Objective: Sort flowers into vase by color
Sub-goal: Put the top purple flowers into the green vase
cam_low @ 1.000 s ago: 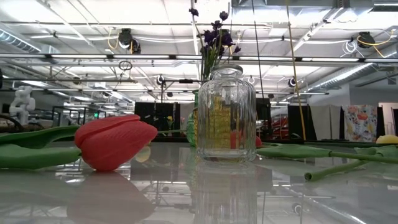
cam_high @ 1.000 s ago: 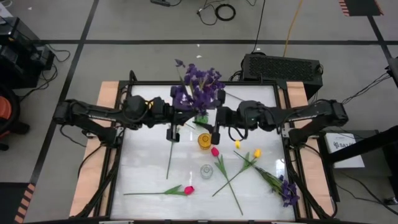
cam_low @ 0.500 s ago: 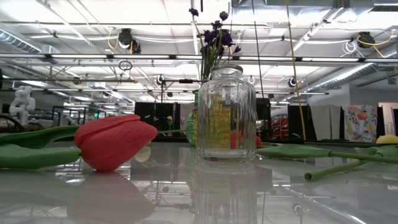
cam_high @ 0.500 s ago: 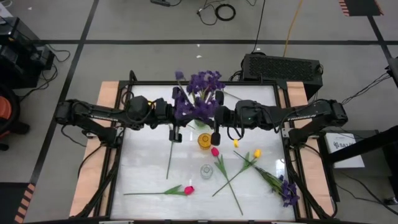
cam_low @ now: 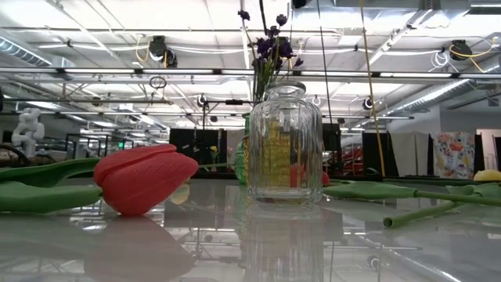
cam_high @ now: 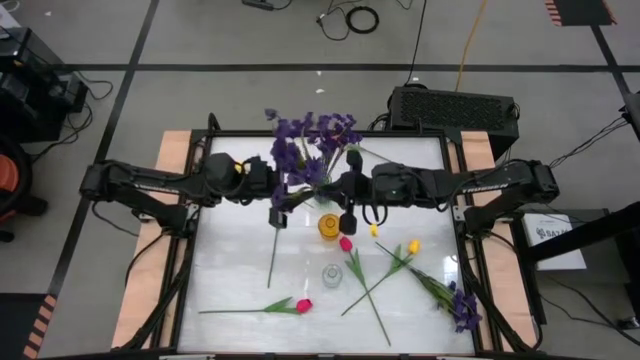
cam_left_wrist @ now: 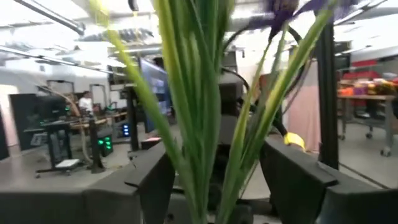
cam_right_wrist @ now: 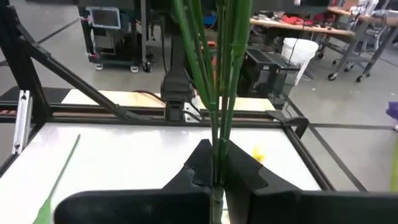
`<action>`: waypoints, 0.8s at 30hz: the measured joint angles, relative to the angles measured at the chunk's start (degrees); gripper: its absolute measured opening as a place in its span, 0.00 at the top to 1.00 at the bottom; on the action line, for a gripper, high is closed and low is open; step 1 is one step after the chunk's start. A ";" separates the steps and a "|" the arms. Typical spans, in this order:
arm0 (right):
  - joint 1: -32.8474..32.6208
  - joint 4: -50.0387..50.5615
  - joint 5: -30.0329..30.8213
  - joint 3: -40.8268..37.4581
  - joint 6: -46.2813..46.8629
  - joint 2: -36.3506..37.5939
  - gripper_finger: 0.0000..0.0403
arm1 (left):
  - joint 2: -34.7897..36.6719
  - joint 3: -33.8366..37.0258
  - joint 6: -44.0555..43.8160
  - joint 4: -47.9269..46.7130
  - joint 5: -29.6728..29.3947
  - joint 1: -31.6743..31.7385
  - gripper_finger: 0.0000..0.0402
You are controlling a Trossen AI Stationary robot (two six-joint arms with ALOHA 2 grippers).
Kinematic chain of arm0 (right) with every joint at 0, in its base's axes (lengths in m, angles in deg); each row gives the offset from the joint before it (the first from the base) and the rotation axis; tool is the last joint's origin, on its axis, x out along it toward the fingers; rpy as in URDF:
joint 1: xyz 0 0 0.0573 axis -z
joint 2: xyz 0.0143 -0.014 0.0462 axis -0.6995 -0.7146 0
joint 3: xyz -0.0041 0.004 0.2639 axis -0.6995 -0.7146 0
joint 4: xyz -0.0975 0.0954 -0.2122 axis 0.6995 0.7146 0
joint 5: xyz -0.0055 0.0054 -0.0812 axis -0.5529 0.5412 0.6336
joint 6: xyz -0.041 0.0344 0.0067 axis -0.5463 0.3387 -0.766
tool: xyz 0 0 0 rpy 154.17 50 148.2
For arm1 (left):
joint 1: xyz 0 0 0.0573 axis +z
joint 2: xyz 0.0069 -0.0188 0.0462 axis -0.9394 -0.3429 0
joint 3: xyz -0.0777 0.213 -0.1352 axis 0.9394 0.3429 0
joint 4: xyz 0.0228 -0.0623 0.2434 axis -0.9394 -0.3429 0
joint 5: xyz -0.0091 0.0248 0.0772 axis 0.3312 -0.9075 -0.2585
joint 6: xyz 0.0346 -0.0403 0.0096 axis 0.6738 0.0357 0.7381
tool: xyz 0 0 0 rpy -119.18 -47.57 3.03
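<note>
A bunch of purple sprigs point(cam_high: 310, 150) stands upright over the table's far middle, with its blooms above the grippers point(cam_low: 270, 47). My right gripper point(cam_right_wrist: 214, 171), coming from the right point(cam_high: 336, 189), is shut on its green stems. My left gripper point(cam_left_wrist: 214, 186), coming from the left point(cam_high: 296, 192), is open. Its fingers stand on either side of the same stems and are apart from them. The lower ends of the stems are in the air, just below my right gripper's fingers. My right gripper pinches the bundle of green stems point(cam_right_wrist: 215, 146) between its two fingers, below the blooms. The fingers come level from the table's right side and lie across the upright stems. The sprigs rise straight above the hold.
A yellow vase point(cam_high: 329, 226) and the clear vase point(cam_high: 331, 275) stand near the middle. Flat on the table lie pink-red tulips point(cam_high: 303, 305) point(cam_high: 346, 243), yellow tulips point(cam_high: 413, 246), a loose green stem point(cam_high: 272, 255) and another purple sprig point(cam_high: 458, 305) at the near right.
My right gripper has moved down a little and shut on the sprigs' stems. My left gripper has barely moved. The blooms have swung toward the far left.
</note>
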 joint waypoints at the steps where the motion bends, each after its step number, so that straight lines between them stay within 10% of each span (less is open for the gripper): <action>1: 0.06 0.14 0.01 0.00 0.19 0.00 0.99 | 0.52 0.00 0.00 -1.07 -0.30 0.00 0.42; 24: 1.19 3.50 -1.97 0.00 3.56 0.02 1.00 | 0.45 0.00 -2.84 -3.23 -0.85 0.53 0.48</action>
